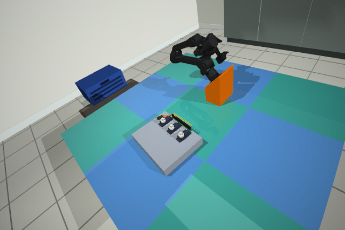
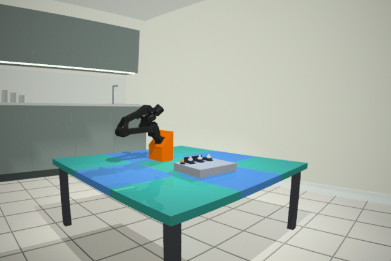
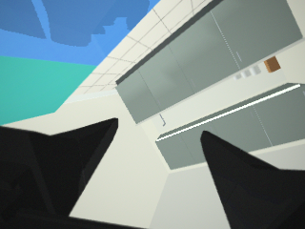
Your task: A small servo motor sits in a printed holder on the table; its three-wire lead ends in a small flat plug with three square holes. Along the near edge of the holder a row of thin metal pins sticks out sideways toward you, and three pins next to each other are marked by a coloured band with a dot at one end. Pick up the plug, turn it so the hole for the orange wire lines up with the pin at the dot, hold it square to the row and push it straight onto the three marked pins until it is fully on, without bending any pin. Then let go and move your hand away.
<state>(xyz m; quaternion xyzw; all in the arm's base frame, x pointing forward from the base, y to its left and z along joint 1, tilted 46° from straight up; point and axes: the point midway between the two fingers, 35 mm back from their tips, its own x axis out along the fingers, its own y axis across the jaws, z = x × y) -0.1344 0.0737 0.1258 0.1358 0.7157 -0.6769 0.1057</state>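
The grey printed holder (image 1: 167, 149) (image 2: 217, 164) lies on the table and carries three dark servo motors with white horns (image 1: 181, 134) (image 2: 208, 157). A short orange lead (image 1: 167, 115) shows at one corner of the holder, beside a small dark piece (image 1: 159, 117); whether that is the plug is too small to tell. A row of thin yellowish pins (image 1: 183, 120) runs along the holder's edge facing the arm. The marked band and its dot cannot be made out clearly. My gripper (image 1: 225, 47) (image 3: 159, 128) is open and empty, raised high and well away from the holder, pointing toward the cabinets.
The black arm (image 1: 186, 60) (image 2: 135, 131) rises from an orange block (image 1: 220, 89) (image 2: 167, 150), which stands on the blue and green table (image 1: 273, 149) (image 2: 176, 198) across from the holder's pin edge. A blue crate (image 1: 103, 84) stands on a dark bench beside the table.
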